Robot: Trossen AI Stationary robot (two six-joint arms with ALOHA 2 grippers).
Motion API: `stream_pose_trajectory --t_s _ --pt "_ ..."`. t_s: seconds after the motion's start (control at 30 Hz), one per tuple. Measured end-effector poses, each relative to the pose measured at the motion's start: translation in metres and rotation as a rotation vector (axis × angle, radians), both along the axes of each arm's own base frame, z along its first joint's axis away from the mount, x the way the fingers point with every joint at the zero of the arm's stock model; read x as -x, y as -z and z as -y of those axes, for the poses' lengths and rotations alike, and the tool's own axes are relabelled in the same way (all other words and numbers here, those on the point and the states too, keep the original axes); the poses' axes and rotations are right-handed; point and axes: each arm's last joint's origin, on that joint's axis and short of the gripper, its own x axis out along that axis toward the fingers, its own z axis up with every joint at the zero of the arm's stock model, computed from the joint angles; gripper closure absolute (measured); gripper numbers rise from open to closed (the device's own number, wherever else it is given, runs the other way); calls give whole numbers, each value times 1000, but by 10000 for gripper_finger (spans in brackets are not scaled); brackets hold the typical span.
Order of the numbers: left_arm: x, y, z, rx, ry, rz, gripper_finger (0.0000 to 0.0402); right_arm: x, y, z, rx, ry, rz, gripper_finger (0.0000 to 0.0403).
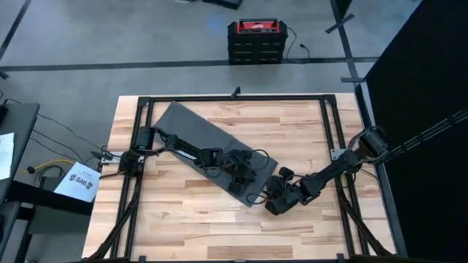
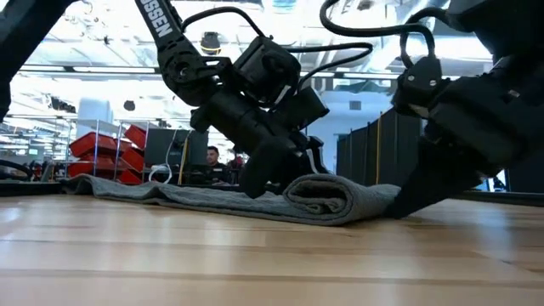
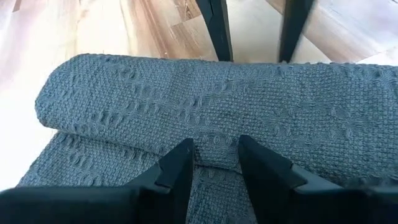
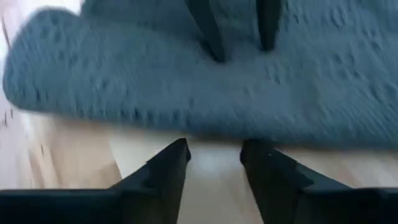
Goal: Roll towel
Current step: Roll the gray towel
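The dark grey towel (image 1: 194, 131) lies slantwise on the wooden table, from the far left toward the middle. Its near end is rolled into a low roll (image 2: 323, 197); the rest lies flat. My left gripper (image 3: 214, 158) reaches down onto the towel just behind the roll, its fingers a little apart. My right gripper (image 4: 214, 152) hovers low over bare wood on the other side of the roll, open by a narrow gap with nothing between its fingers. Its fingertips stand just short of the roll's edge (image 4: 186, 118). My left gripper sets both fingertips (image 3: 180, 163) on the flat layer of the towel right at the foot of the roll (image 3: 214, 140), slanting down from the table's left. A small ridge of cloth stands between the fingers. The towel lies on the table, slack.
A black frame (image 1: 234, 97) runs around the tabletop. Bare wood (image 1: 219, 226) lies along the near side. A red and black case (image 1: 256, 40) stands on the floor beyond the far edge. A person (image 2: 212, 157) sits in the room behind.
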Motion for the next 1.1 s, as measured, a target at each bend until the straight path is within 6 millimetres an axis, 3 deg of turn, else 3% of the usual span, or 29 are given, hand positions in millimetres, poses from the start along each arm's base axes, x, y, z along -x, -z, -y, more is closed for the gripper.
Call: stream_pose_trajectory --t_s 0.2,0.73,1.1 --pt "1 1 0 -2 -5 -7 283 -4 5 -1 36 17 52 220" --pt "1 1 -2 -10 -15 -2 283 -12 -17 23 126 -17 66 226" --pt "1 1 -4 -11 -11 5 283 -7 -16 14 59 -76 21 227"
